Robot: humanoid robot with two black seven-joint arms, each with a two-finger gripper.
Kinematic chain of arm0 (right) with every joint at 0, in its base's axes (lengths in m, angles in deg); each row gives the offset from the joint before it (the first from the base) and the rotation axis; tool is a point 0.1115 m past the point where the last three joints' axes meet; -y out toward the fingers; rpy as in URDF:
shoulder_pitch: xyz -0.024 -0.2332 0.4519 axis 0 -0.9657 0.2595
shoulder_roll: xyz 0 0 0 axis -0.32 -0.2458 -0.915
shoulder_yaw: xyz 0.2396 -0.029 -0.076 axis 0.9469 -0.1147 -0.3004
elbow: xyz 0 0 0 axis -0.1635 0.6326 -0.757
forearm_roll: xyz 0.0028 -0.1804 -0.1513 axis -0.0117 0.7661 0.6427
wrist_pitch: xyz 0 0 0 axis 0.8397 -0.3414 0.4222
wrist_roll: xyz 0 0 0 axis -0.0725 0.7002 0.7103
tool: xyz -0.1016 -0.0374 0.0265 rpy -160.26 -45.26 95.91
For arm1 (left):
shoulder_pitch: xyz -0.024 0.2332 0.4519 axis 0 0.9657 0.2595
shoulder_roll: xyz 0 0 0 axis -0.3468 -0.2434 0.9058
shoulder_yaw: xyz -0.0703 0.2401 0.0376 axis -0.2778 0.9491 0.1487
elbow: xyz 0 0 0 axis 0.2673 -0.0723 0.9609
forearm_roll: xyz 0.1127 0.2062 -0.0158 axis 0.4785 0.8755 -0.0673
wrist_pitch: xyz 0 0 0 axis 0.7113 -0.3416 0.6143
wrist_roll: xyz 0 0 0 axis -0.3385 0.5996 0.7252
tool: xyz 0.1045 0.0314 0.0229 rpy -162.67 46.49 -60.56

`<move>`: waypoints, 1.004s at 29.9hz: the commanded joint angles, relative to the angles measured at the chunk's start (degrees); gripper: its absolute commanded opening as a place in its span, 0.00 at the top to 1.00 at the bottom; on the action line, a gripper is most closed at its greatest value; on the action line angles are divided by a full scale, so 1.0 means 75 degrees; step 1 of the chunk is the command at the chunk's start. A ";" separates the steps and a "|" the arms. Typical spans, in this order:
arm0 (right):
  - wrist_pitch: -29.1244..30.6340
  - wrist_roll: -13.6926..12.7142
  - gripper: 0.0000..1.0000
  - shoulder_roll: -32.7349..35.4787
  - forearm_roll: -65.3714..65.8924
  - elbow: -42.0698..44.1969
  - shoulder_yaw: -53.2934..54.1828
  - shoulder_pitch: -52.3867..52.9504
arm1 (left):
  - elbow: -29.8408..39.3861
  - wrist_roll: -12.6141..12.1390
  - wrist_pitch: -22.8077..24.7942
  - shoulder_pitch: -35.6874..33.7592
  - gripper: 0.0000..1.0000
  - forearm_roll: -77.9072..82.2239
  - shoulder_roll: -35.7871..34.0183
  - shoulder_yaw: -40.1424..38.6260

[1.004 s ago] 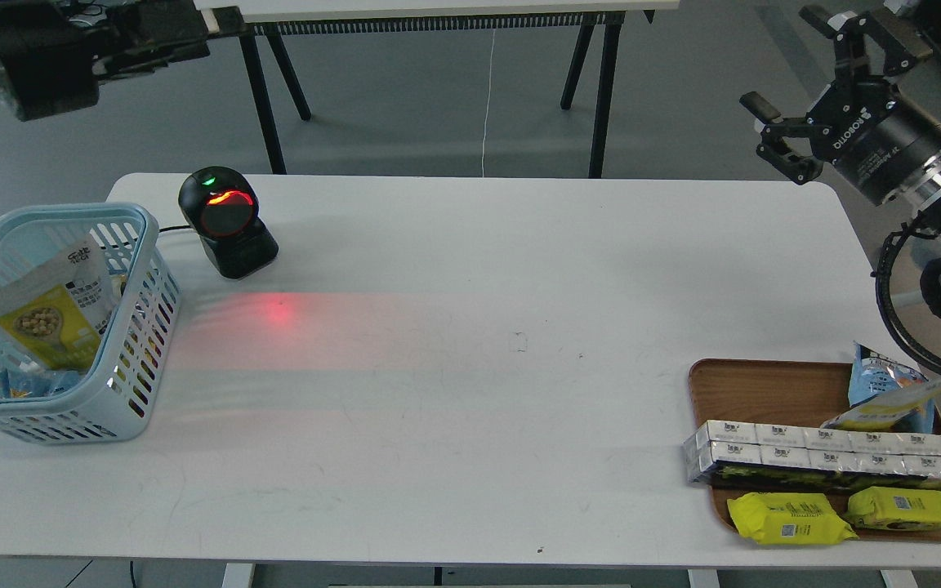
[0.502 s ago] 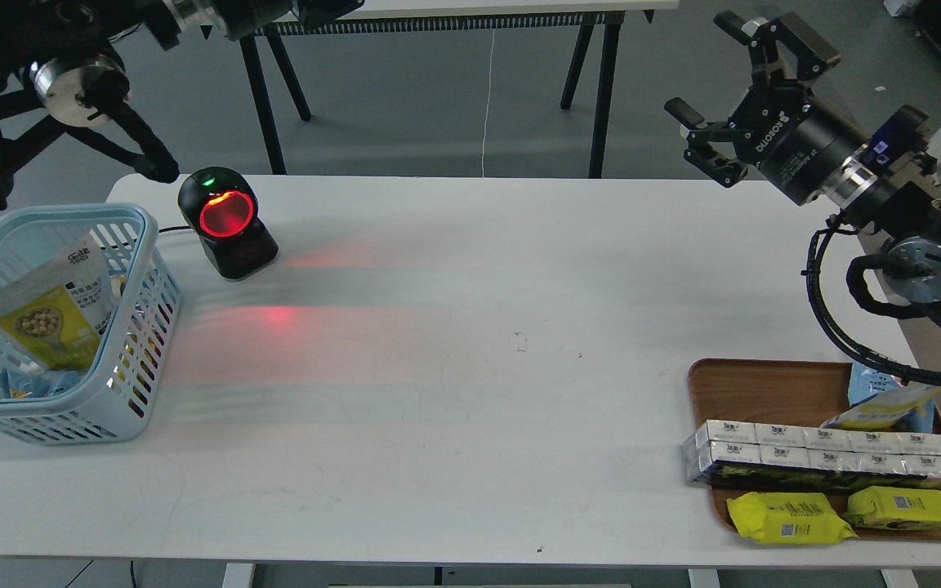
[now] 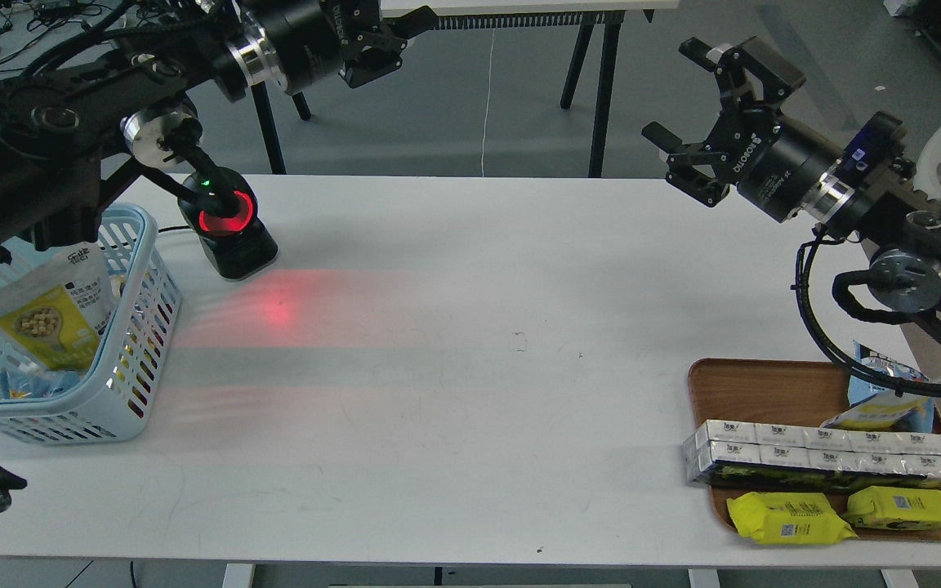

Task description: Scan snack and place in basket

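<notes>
Snack (image 3: 50, 306) in basket (image 3: 140, 327), grippers away.

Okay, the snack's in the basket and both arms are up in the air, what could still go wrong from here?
1. The left arm's elbow section crosses just above the scanner and the basket rim; a swing down might knock either one.
2. The snack leans against the basket wall rather than lying flat, so a bump to the basket could tip it.
3. The right gripper is open above the table's far edge; lowering toward the tray might disturb the yellow packs near its front rim.
</notes>
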 commanded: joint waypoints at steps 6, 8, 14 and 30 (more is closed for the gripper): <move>0.0041 -0.0002 0.01 0.0137 0.0246 -0.0273 -0.0144 -0.0130 | 0.0765 0.0000 0.0000 0.0846 0.02 0.0363 -0.1132 -0.0009; 0.0041 -0.0002 0.01 0.0079 0.0246 -0.0273 -0.0015 -0.0130 | 0.0765 0.0000 0.0000 0.1046 0.02 0.0387 -0.1284 -0.0044; -0.0018 -0.0002 0.01 -0.0050 0.0176 -0.0250 0.0407 -0.0142 | 0.0788 0.0000 0.0000 0.1421 0.01 0.0387 -0.1858 -0.0500; -0.0076 -0.0002 0.01 -0.0051 0.0140 -0.0238 0.0642 -0.0200 | 0.1527 0.0000 0.0000 0.1749 0.01 0.1102 -0.2890 -0.0911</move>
